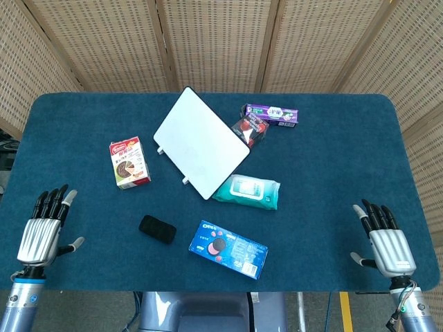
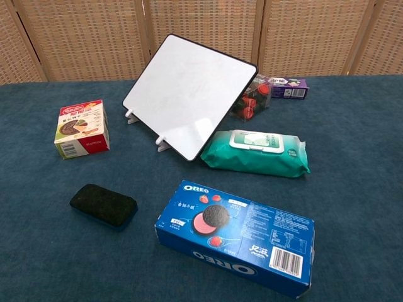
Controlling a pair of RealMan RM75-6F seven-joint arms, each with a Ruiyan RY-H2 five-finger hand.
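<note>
In the head view, the left hand (image 1: 41, 232) lies at the lower left of the frame and the right hand (image 1: 387, 243) at the lower right, both flat with fingers spread, holding nothing. On the blue table (image 1: 332, 166) between them, a white board (image 1: 201, 142) stands tilted at centre. A small biscuit box (image 1: 129, 163) sits left of it, a black eraser (image 1: 157, 229) and a blue Oreo box (image 1: 228, 249) lie below, and a green wipes pack (image 1: 247, 191) lies just right. A purple box (image 1: 272, 114) and a dark packet (image 1: 249, 128) lie at upper right.
</note>
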